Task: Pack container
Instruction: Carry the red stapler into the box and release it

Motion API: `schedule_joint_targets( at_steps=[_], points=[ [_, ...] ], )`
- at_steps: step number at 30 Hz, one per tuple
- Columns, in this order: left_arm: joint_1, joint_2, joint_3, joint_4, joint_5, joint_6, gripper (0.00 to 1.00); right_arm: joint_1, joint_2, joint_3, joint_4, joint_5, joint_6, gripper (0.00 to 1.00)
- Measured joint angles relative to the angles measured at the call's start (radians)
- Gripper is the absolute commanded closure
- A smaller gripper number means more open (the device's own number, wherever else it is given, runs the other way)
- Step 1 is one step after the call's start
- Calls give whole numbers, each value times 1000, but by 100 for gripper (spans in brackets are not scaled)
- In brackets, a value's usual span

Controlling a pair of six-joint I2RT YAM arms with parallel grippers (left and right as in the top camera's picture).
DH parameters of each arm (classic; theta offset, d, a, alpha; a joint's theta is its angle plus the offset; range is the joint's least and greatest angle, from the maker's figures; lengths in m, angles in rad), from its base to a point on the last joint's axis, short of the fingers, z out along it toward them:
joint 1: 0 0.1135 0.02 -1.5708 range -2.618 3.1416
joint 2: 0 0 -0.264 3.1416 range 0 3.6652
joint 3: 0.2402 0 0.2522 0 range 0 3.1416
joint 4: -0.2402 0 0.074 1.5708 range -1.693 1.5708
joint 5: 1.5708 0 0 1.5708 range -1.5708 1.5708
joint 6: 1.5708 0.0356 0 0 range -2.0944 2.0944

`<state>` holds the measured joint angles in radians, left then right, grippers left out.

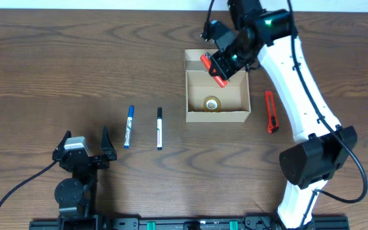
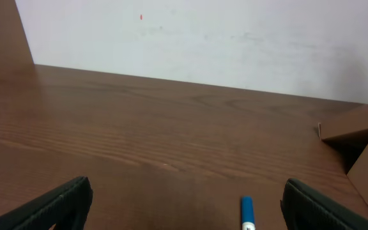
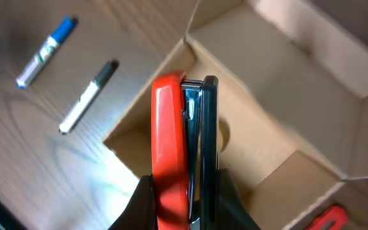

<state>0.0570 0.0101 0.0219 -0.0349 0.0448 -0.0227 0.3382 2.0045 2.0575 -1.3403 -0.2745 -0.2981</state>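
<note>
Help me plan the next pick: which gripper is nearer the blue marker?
Left. The left gripper sits open close to the left of the blue marker; the right gripper, shut on a red stapler, hangs over the cardboard box, farther off.

Two markers (image 1: 128,127) (image 1: 160,128); one each of box (image 1: 217,117), tape (image 1: 212,103), stapler (image 1: 213,70), cutter (image 1: 271,112)

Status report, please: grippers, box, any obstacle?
Left gripper open, empty. Right gripper shut on stapler above box. Tape roll already inside. Nothing in the way.

Your overhead looks straight down on the brown wooden table (image 1: 75,64). Left wrist skims it low toward a white wall (image 2: 235,38). Right wrist, close above, shares the open tan cardboard box (image 3: 312,76).
</note>
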Motion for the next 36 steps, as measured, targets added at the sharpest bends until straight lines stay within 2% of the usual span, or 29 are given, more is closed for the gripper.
schedule_joint_targets(
  at_steps=[10,16,22,26,29,30,31,36],
  points=[
    [0,0,0,0,0,0,5,0,-5,-336,192,21,-1,99],
    [0,0,0,0,0,0,5,0,-5,-452,272,41,2,99],
    [0,0,0,0,0,0,5,0,-5,-494,306,45,8,81],
    [0,0,0,0,0,0,5,0,-5,-496,320,47,10,75],
    [0,0,0,0,0,0,5,0,-5,-496,328,46,13,64],
    [0,0,0,0,0,0,5,0,-5,-496,330,47,14,55],
    [0,0,0,0,0,0,5,0,-5,-496,332,46,19,51],
    [0,0,0,0,0,0,5,0,-5,-496,340,47,15,47]
  ],
)
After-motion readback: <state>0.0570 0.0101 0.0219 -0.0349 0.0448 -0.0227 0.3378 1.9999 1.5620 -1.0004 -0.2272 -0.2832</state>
